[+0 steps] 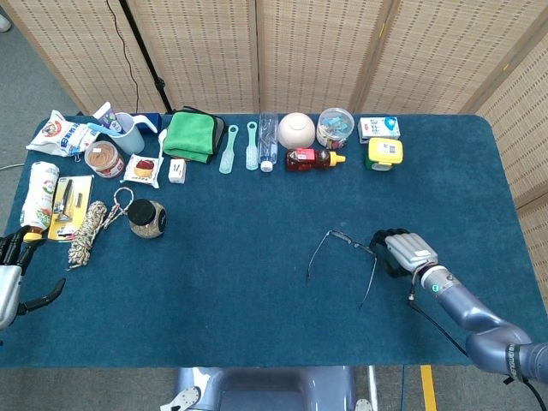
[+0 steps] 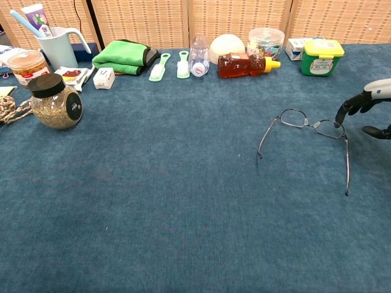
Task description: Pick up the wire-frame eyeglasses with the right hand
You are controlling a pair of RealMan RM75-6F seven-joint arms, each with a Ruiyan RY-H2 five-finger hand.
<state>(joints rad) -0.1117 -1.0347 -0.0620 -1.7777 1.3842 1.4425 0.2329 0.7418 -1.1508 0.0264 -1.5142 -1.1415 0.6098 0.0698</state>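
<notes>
Wire-frame eyeglasses (image 1: 342,253): on the blue bench (image 1: 240,291), right of centre, temples unfolded and pointing toward the near edge, frame front skewed so that its right end sits nearer than its left. In chest view, lying flat on the cloth (image 2: 308,137).

Right hand (image 1: 401,251): just right of the eyeglasses, palm down, dark fingers (image 2: 349,108) curled toward the right end of the frame front. Fingertip at or against the right lens rim in chest view; actual contact cannot be confirmed. No grip around the frame visible; whether closed or merely curled cannot be told.

Left hand (image 1: 10,282): at the near left edge, above the bench, fingers apart, holding nothing.

Far row, left to right: white bag (image 1: 62,135), blue mug (image 1: 127,133), green cloth (image 1: 190,134), two pale green utensils (image 1: 239,147), clear bottle (image 1: 267,141), white bowl (image 1: 295,130), honey bottle (image 1: 312,159), clear lidded tub (image 1: 335,128), small carton (image 1: 379,128), green and yellow container (image 1: 384,154).

Left side: glass jar with black lid (image 1: 146,218), coiled rope (image 1: 88,231) just left of it, both well apart from the eyeglasses.
</notes>
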